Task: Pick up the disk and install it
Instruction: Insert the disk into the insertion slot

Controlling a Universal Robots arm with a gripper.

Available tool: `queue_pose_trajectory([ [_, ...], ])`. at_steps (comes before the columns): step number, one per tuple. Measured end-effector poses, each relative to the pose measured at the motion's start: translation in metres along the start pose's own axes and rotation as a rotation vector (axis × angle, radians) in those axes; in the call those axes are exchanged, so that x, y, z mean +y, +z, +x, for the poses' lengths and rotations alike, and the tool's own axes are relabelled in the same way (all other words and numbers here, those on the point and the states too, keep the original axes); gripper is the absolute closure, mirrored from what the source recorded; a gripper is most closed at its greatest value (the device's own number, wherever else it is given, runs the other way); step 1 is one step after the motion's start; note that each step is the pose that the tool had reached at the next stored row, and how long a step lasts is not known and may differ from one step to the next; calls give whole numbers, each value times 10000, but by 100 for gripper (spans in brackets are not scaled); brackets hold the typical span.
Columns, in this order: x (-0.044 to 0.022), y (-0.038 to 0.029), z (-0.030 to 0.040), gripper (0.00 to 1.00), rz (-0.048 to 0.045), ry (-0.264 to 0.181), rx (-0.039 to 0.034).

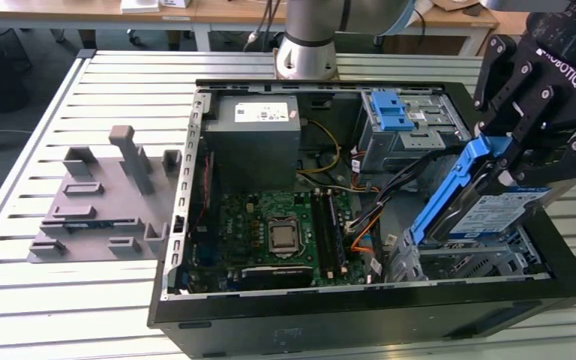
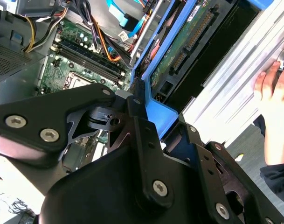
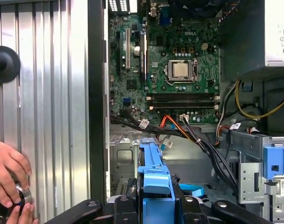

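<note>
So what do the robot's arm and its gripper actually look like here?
The arm is a smooth, round, silver-grey column with a darker band at its joint. The gripper is matte black, built from chunky angular linkage plates and thick fingers, with white lettering on the side of its body. In the second wrist view the plates are joined by silver round-headed screws.

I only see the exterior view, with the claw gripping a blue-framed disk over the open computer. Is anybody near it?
Observer: Yes. In the first wrist view a hand rests on the slatted table beside the case.
Operator: What is the disk's other face like?
Observer: In the second wrist view the disk shows a green circuit board with a black connector.
Operator: Is that hand holding something?
Observer: It touches a round metal piece.
</note>
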State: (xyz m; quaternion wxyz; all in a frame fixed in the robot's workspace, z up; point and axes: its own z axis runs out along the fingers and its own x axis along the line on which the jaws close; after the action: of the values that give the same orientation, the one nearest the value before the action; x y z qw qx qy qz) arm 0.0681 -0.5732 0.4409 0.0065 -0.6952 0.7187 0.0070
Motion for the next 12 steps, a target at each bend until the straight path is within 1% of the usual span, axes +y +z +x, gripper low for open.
queue_pose_trajectory([
  [12,-14,35,0,64,1,25,-1],
])
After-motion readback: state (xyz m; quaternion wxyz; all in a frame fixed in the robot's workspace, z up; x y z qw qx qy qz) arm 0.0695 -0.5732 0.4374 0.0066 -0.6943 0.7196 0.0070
